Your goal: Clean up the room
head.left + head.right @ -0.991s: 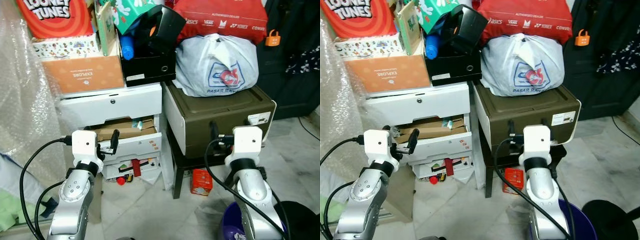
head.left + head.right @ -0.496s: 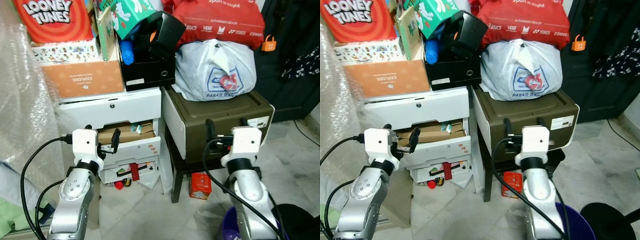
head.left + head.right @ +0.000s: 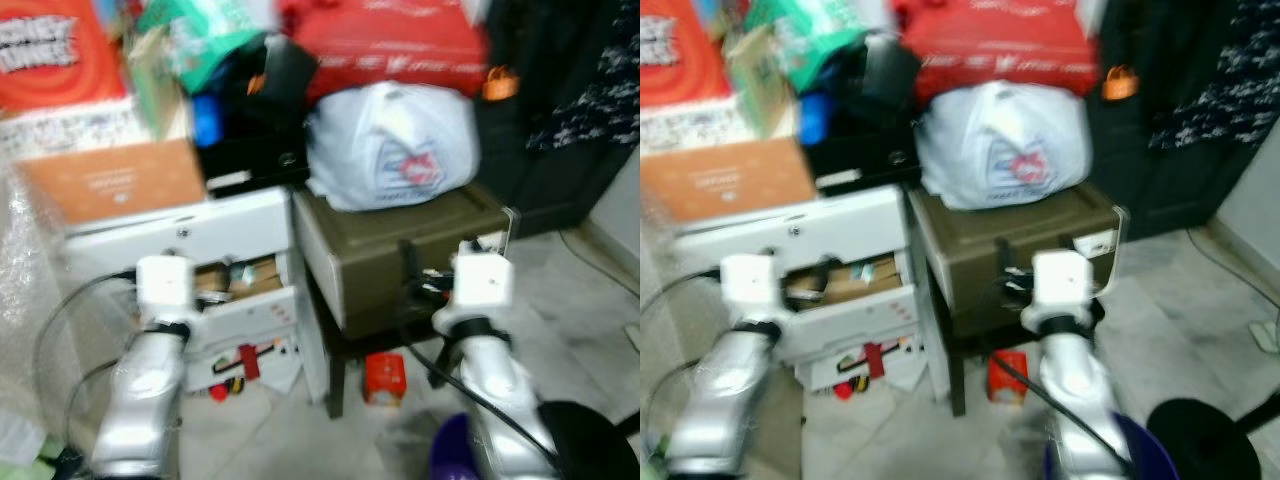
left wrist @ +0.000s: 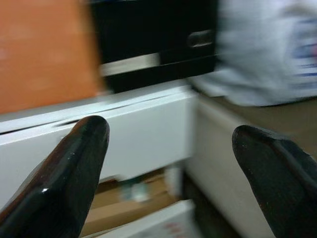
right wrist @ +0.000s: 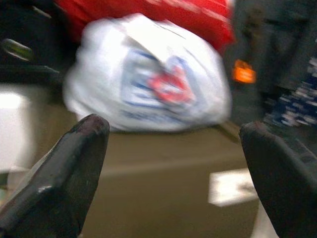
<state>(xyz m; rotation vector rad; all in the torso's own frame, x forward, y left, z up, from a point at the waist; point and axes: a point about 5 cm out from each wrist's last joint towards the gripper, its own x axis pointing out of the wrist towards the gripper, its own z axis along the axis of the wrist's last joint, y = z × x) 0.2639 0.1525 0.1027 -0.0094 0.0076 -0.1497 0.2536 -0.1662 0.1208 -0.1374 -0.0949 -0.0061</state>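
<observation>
Both pincers gape: left (image 4: 168, 163) facing white drawers (image 4: 148, 129); right (image 5: 173, 163) facing plastic bag (image 5: 148, 94).

All four views are smeared by motion blur under even, fairly bright indoor light, with soft shadow below the brown cabinet (image 3: 400, 255) and no glare.
</observation>
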